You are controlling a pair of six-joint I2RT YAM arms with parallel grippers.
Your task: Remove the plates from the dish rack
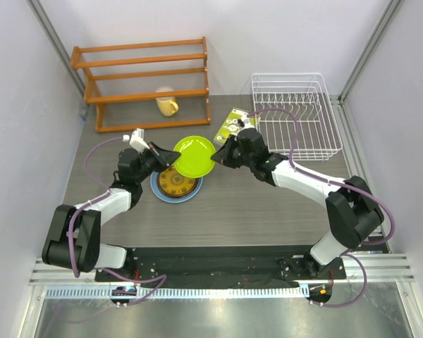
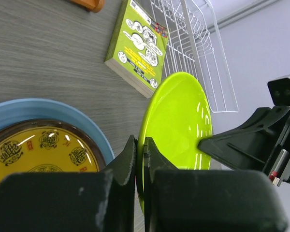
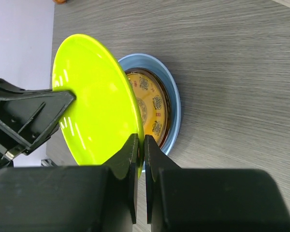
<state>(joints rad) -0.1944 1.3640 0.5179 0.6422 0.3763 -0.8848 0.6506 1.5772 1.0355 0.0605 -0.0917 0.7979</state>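
The green plate (image 1: 194,156) is up in the air, held roughly level. Two claws are grasping it at once. The left claw (image 1: 173,155) pinches the rim at 9 o'clock. The right claw (image 1: 216,156) pinches the rim at 3 o'clock.

I think this is a pass from one arm to the other. The dish rack (image 1: 331,127) sits at 2 o'clock on the tabletop (image 1: 268,211), close to the right arm. The pile of plates lies at 9 o'clock, close to the left arm. So it looks like the right arm fetches and the left arm puts down.

The pile is just under the green plate, at its 7 o'clock. The blue plate (image 1: 155,189) is at the bottom and the yellow plate (image 1: 178,184) is on top.

The top view shows where everything is, and I see no plate in the rack there. But it cannot show how the claws grip. The left wrist view can: the two fingers press on the thin rim, one on each side. The right wrist view shows the same for the right claw. Up close you can also see a dark red plate (image 2: 94,149) between the blue one and the yellow one. That one is hard to pick out from above.
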